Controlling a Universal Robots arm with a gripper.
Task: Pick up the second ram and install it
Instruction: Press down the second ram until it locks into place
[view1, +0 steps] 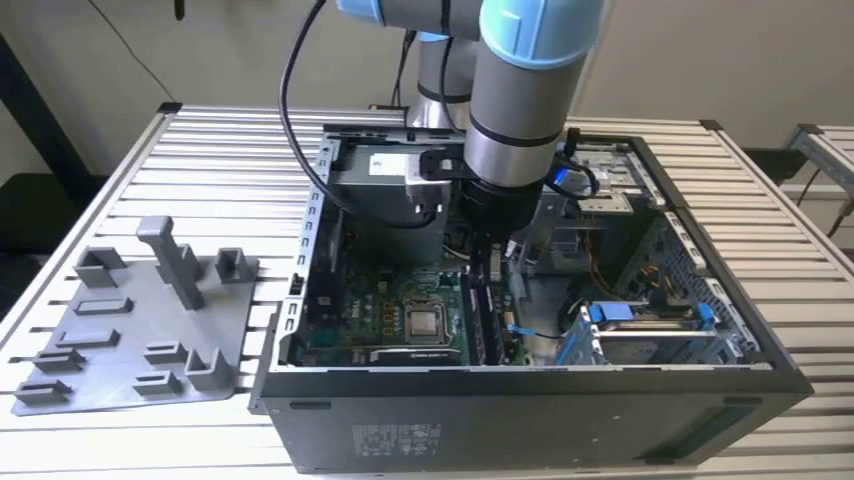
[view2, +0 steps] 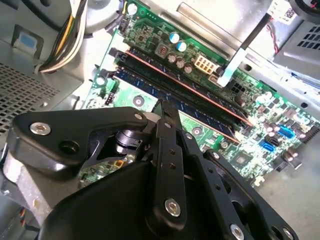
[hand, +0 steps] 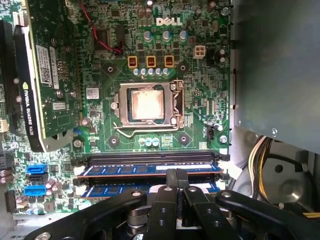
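End effector (view1: 483, 262) reached down inside the open computer case (view1: 534, 420) on the slatted tabletop (view1: 120, 200) in the exterior view, its tips hidden. In both wrist views its fingers (hand: 176, 181) (view2: 167, 112) met over the memory slots; whether they gripped the second ram (hand: 150, 169) seated there, I could not tell.

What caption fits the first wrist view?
Gripper poised low over the blue memory sticks seated in the motherboard slots.

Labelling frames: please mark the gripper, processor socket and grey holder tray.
gripper (hand: 176, 174), first wrist view, tip.
processor socket (hand: 148, 105), first wrist view, chip's centre.
grey holder tray (view1: 127, 365), exterior view, flat base.
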